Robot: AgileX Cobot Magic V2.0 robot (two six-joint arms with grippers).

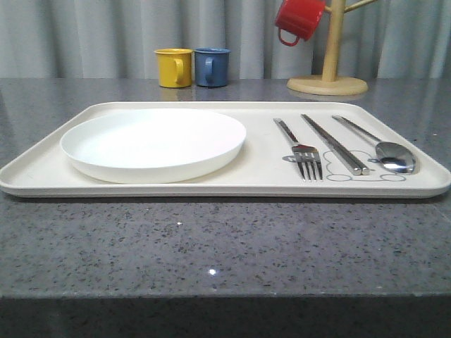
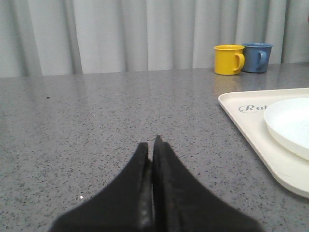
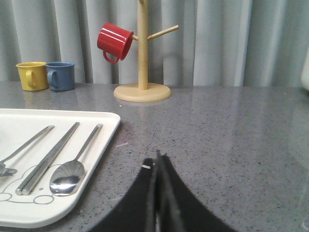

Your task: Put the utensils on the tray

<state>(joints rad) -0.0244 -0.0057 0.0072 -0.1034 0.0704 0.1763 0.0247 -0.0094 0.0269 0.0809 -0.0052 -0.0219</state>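
The task looks all but done: the plate (image 1: 153, 143) sits on the left half of the tray (image 1: 42, 176), and the fork (image 1: 299, 149), chopsticks (image 1: 335, 144) and spoon (image 1: 384, 148) lie side by side on the right half, handles pointing to the far side. What could still go wrong is mostly a matter of stray contact. The spoon's bowl rests close to the tray's right rim, so an arm sweeping in low from the right could catch the rim, jolt the tray and set the three utensils sliding into one another or over the low edge. The left gripper (image 2: 153, 145) is closed with nothing between its fingers and rests low over bare counter to the left of the tray; the right gripper (image 3: 157, 162) is likewise pinched closed and empty, over counter just right of the tray. Both have open grey counter around them, with wide room on the near side. On the far side the room is tighter: the yellow mug (image 1: 173, 67) and blue mug (image 1: 212, 67) stand behind the tray, and the mug tree (image 1: 328, 70) with its red mug (image 1: 299, 19) stands far right.
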